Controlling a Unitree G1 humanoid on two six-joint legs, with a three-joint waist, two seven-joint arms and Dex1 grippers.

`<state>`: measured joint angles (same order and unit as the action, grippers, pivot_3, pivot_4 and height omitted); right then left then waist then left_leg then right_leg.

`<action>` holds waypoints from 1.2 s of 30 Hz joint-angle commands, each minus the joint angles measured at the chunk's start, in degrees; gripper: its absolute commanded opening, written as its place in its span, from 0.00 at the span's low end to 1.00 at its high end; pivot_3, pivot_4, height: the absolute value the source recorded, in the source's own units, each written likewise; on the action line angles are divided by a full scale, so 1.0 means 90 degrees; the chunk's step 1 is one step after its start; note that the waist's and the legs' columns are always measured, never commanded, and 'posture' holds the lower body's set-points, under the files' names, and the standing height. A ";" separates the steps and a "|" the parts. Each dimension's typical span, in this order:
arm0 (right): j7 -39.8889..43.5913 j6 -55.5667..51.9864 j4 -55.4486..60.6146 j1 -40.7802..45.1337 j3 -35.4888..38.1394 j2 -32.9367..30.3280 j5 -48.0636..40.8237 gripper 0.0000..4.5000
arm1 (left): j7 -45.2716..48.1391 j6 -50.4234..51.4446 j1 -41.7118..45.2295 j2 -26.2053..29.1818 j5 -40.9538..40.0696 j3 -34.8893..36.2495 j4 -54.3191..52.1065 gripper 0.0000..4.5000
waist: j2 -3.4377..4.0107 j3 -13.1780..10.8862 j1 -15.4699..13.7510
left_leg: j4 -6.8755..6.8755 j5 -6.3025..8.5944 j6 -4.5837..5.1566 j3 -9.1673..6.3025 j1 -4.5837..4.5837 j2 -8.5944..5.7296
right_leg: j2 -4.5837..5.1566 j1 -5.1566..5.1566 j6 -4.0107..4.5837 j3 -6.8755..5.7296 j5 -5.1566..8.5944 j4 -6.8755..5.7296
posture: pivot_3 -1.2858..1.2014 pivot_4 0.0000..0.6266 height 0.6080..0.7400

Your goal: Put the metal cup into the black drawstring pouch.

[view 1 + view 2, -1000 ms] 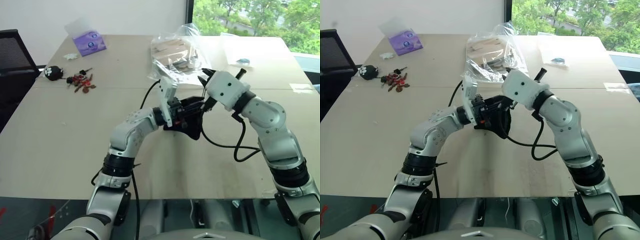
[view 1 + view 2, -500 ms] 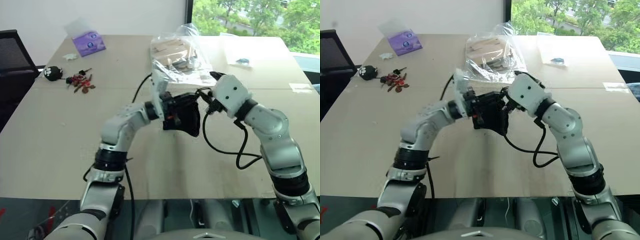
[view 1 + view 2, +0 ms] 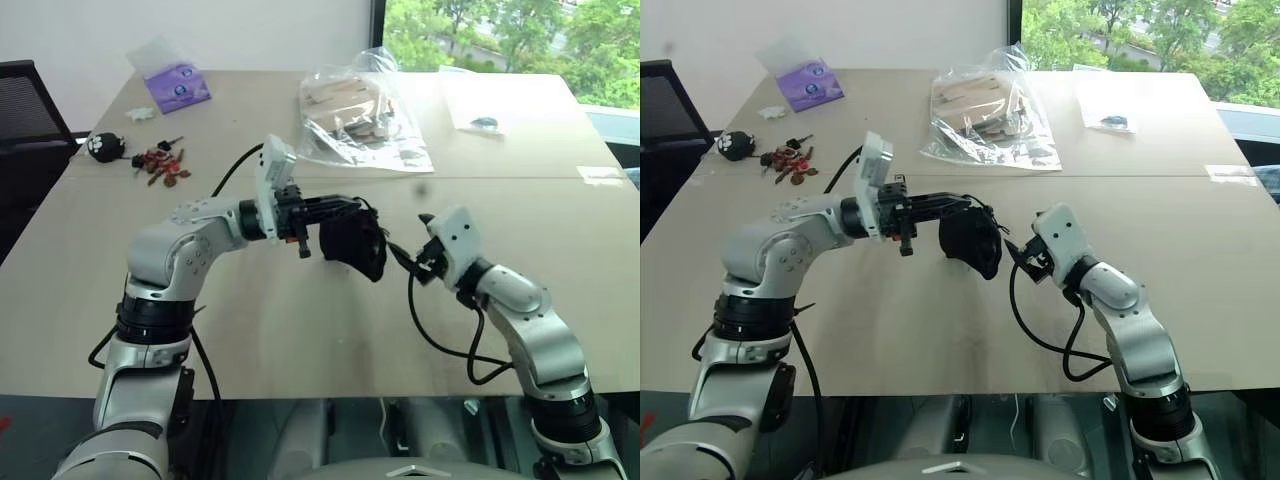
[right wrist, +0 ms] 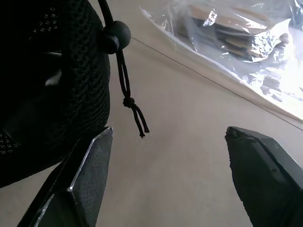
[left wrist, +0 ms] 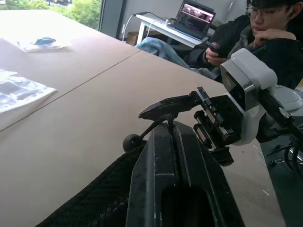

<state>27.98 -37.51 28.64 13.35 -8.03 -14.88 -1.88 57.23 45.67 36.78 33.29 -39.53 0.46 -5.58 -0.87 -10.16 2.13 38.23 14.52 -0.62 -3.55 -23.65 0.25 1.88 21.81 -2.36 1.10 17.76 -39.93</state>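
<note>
The black drawstring pouch (image 3: 354,243) hangs above the table's middle, bulging, with my left gripper (image 3: 343,208) shut on its upper edge. In the left wrist view my closed fingers (image 5: 174,146) press the mesh fabric (image 5: 94,201). The cord's bead (image 4: 116,35) and knot (image 4: 129,102) dangle beside the pouch (image 4: 47,85). Just to the right of the pouch and slightly lower is my right gripper (image 3: 412,242), open and empty, its pads (image 4: 90,175) wide apart. The metal cup is hidden.
A clear plastic bag (image 3: 365,115) of wooden pieces lies at the table's far middle. A purple packet (image 3: 178,85), a black plush toy (image 3: 105,146) and keys (image 3: 162,165) sit far left. A person (image 5: 246,33) sits beyond the table's right side.
My left arm has carried the pouch to the left. My right gripper has opened, let go at the pouch's mouth and sunk lower to the pouch's right.
</note>
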 commanded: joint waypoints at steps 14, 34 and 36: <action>0.0420 0.1061 -0.1058 0.0753 -0.0554 -0.0023 -0.0368 0.86 | 0.0214 0.0045 0.0010 0.0387 -0.0108 0.0123 -0.0149 0.00 | 0.0000 0.0000 0.0007 | 0.0001 0.0000 0.0001 0.0000 0.0000 0.0000 | 0.0000 0.0000 0.0000 -0.0001 0.0000 0.0000 | 0.52 0.24 1.00; 0.0815 0.1886 -0.2483 0.1324 -0.0719 0.0518 -0.0622 0.58 | 0.0483 0.0346 0.0023 0.0618 -0.0474 0.0228 -0.0489 0.00 | 0.0001 -0.0001 0.0020 | 0.0000 0.0000 0.0000 0.0000 -0.0001 0.0001 | -0.0001 0.0002 0.0000 -0.0001 0.0000 0.0000 | 0.52 0.24 1.00; 0.0934 0.1862 -0.2437 0.1279 -0.0791 0.0495 -0.0670 0.39 | 0.0502 0.0355 -0.0110 0.0710 -0.0513 0.0270 -0.0638 0.00 | 0.0001 -0.0001 0.0025 | 0.0000 0.0000 0.0000 -0.0001 -0.0002 0.0001 | -0.0001 0.0002 0.0000 -0.0002 0.0000 0.0001 | 0.52 0.24 1.00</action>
<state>35.36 -21.99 5.43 24.29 -14.83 -10.60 -7.03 61.14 48.91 35.80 38.85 -42.94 0.71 -8.72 -0.86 -10.16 2.36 38.23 14.52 -0.63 -3.56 -23.66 0.26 1.88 21.82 -2.36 1.09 17.76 -39.92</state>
